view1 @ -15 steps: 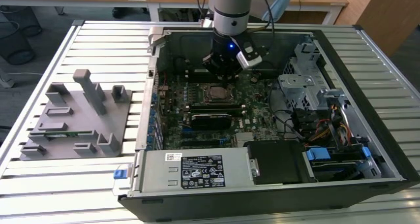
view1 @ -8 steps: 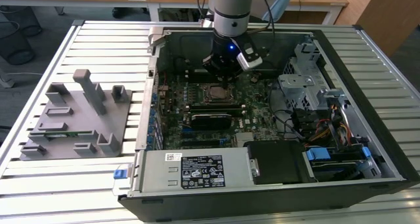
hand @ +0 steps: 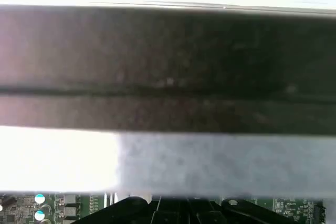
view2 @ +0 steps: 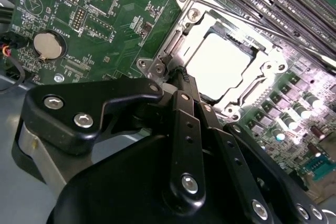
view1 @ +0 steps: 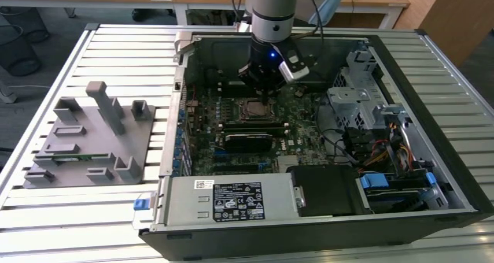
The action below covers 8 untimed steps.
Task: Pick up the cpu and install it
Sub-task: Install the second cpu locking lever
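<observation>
Your gripper (view2: 176, 74) has its fingers pressed together, gripping nothing, tips right at the socket's (view2: 181, 30) edge. Just beyond the tips, the cpu (view2: 220, 61) lies flat in the socket: a bright silvery square plate.

The cpu (view2: 220, 64) is a small flat square chip with a bright, silvery metal top plate that glares almost white in the second wrist view. It lies flat and level inside the metal socket frame (view2: 184, 19) on the green motherboard (view2: 105, 3), its edges square with the frame around it. In the exterior view it shows as a pale square (view1: 255, 108) seated in the socket, inside the open computer case (view1: 432, 176).
</observation>
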Each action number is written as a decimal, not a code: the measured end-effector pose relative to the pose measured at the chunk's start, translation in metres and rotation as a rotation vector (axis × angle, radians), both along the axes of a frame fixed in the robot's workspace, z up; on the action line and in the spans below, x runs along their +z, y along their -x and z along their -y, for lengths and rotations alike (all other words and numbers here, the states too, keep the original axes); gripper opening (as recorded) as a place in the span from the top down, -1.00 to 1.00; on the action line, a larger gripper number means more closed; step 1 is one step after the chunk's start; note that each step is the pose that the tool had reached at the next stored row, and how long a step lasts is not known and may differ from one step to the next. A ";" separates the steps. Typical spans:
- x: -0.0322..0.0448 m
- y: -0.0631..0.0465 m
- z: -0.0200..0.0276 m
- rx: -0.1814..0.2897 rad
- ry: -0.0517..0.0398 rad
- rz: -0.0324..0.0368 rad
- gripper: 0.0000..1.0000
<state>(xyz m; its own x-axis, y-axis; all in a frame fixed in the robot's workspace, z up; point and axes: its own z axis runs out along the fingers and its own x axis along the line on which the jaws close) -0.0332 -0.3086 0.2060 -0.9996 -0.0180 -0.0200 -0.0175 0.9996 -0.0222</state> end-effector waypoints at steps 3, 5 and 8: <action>0.0044 0.000 0.0000 0.000 0.0000 0.0000 0.79; 0.0064 0.000 0.0000 0.000 0.0001 0.0000 0.79; 0.0068 0.000 0.0005 0.000 -0.0001 0.0001 0.79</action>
